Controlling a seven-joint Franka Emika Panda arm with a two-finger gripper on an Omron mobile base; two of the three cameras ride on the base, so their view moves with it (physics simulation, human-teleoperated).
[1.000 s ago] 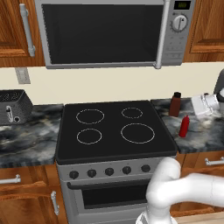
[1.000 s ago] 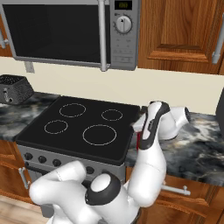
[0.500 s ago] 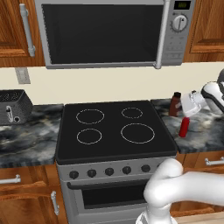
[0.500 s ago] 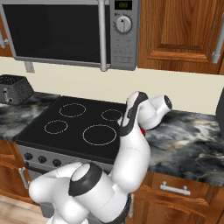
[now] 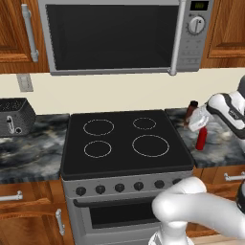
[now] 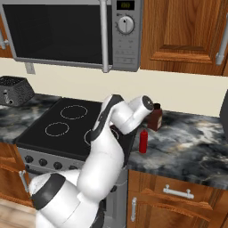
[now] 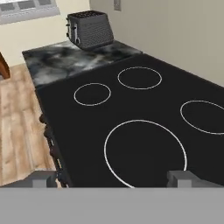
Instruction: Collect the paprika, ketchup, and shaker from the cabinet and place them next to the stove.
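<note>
Beside stove (image 5: 125,143), paprika (image 6: 155,118), ketchup (image 6: 143,141), fingers (image 7: 113,178) apart, empty

**Around the cooktop: appliances and counter**

A silver microwave (image 5: 115,36) with a dark door hangs on the wall, a round dial at its right. A dark toaster (image 5: 15,116) stands on the marbled grey countertop (image 5: 28,153) at the left. A wall outlet (image 5: 24,82) sits above it. Wooden drawers (image 6: 178,196) carry silver handles.

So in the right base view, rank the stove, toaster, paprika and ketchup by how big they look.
Largest to smallest:
stove
toaster
paprika and ketchup look about alike; paprika stands farther back, partly hidden.
</note>
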